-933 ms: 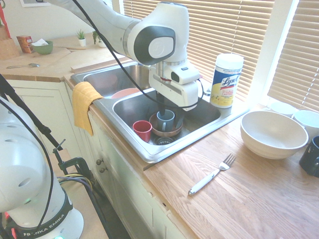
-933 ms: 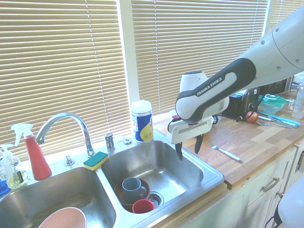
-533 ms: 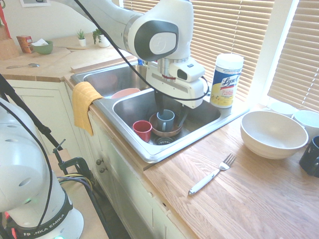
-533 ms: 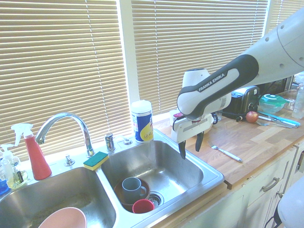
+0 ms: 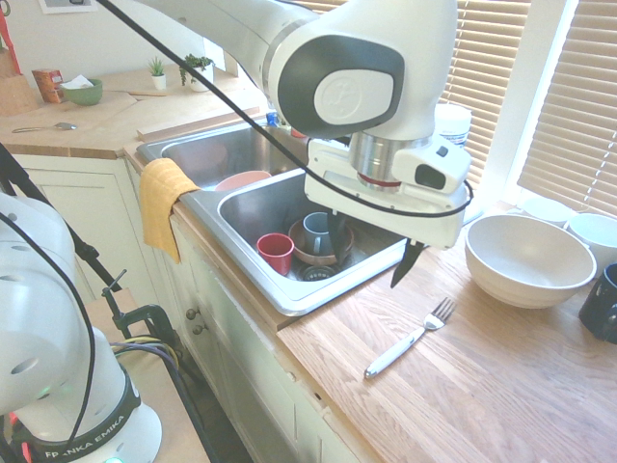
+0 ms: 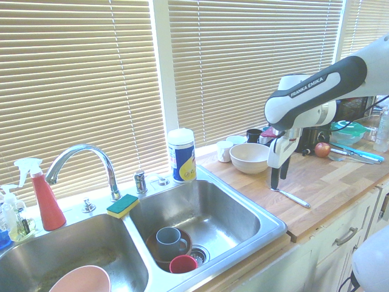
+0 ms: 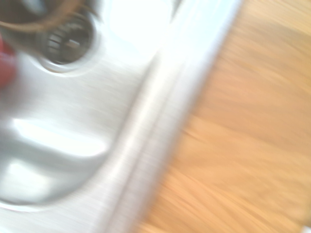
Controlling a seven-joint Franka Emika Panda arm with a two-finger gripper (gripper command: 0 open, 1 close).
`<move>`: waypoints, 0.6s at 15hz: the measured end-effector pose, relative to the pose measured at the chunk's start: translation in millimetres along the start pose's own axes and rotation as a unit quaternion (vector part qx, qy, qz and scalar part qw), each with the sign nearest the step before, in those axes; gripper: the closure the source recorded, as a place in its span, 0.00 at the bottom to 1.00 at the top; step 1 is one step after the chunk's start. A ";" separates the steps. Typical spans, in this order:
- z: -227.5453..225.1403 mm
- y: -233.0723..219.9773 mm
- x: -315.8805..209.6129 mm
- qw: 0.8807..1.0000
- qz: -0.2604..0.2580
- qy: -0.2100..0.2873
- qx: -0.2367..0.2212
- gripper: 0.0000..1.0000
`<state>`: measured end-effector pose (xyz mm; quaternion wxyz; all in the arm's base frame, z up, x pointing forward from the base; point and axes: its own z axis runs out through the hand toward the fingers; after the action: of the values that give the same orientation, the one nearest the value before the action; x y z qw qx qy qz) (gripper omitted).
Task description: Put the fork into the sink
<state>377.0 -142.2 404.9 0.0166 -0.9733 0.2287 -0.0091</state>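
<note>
With fingers (image 5: 408, 263) spread wide and empty above the desk (image 5: 482, 386), the gripper (image 6: 275, 180) risks nudging the fork (image 5: 409, 339), at five o'clock, off-grasp.

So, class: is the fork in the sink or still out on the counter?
Out. The fork lies flat on the wooden counter, beside the sink, with nothing holding it.

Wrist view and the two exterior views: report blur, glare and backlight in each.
Wrist view: motion-smeared throughout, sink rim blown out white, drain soft. First exterior view: sharp, fork crisp, window overexposed beside the white bowl. Second exterior view: backlit blinds, washed colours, glare on the faucet.
</note>
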 end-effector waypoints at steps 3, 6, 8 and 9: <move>26.0 40.1 11.9 0.999 0.050 0.004 -0.011 0.00; 56.0 57.2 26.6 0.993 0.118 0.016 -0.016 0.00; 70.8 59.4 30.6 0.990 0.141 0.014 -0.019 0.00; 75.3 59.5 31.5 0.989 0.144 0.013 -0.020 0.00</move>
<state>380.6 -207.4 327.8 -0.0049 -0.9301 0.3671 -0.0142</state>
